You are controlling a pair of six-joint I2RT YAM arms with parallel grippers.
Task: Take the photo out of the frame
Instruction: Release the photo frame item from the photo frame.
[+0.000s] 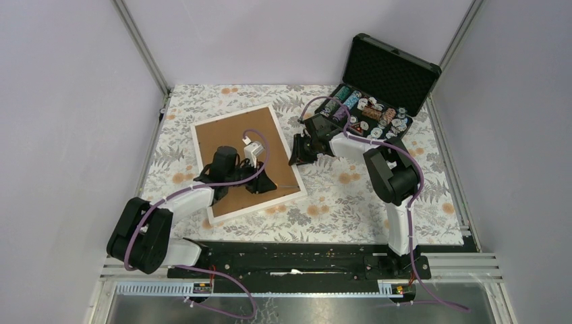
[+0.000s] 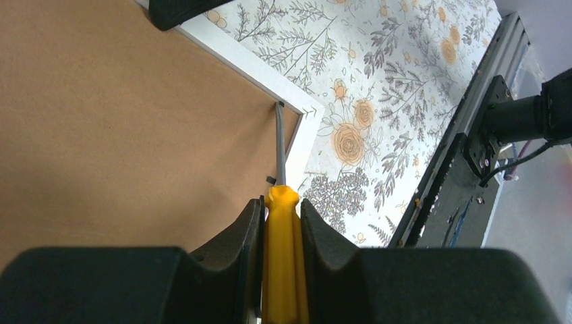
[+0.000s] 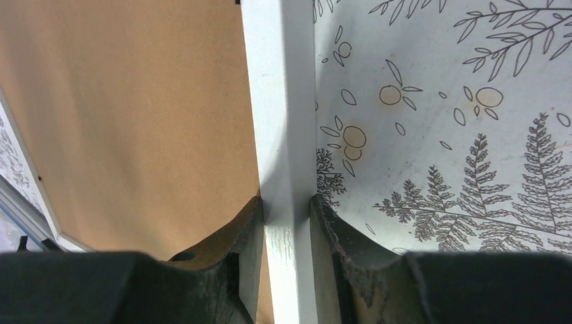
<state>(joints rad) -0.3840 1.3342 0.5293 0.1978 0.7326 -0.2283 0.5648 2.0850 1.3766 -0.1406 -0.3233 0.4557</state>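
To steady it, the right gripper (image 3: 287,210) clamps the white-bordered, brown-backed frame (image 3: 282,101) — the left gripper (image 2: 280,210) holds a yellow-handled screwdriver (image 2: 282,229), tip at the frame corner.

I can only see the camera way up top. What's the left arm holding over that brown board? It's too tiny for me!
Observer: The left gripper is clamped on a screwdriver with a yellow handle.
Operator: Ooh! Where's the pointy end?
Observer: Its grey tip sits right in an inside corner of the frame, where the white border meets the brown back.
Operator: And the other arm?
Observer: The right gripper pinches the white border, one finger over the brown back, the other over the flowery tablecloth.
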